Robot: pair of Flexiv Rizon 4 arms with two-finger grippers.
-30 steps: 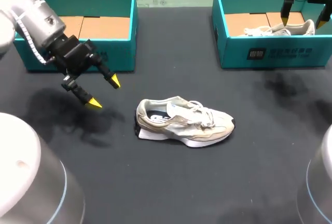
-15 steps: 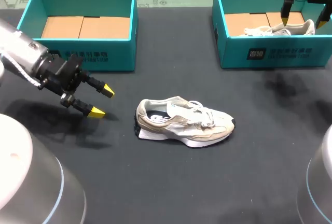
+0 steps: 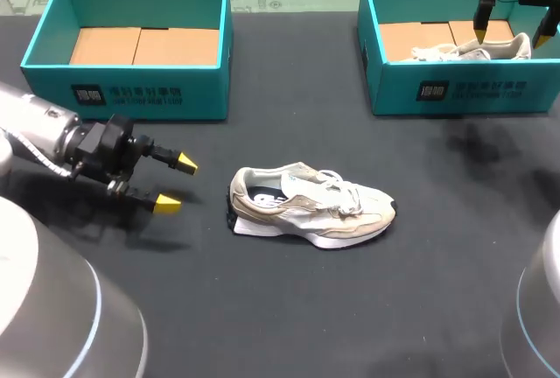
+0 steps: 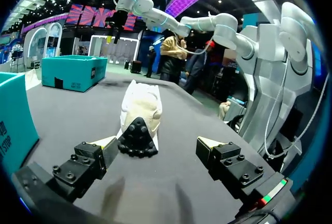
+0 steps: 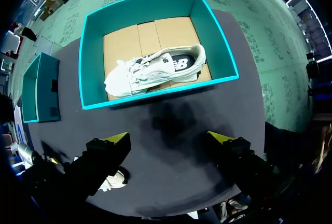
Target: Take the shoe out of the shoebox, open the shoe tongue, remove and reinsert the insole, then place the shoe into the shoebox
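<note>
Ahead of spread left gripper (image 4: 155,143), heel tread of shoe (image 4: 141,110), barely seen from head view. Below parted right gripper (image 5: 168,138), seemingly clear, 1 boxed shoe (image 5: 155,68).

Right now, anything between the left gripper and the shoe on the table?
Nothing. Only bare table separates the open left gripper from the shoe heel, clear in the head view and left wrist view.

Matt table (image 3: 289,308), cloth shoe (image 3: 311,205)

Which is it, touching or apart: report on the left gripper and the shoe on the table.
Apart. The head view shows bare table between the left gripper and the heel of the shoe.
</note>
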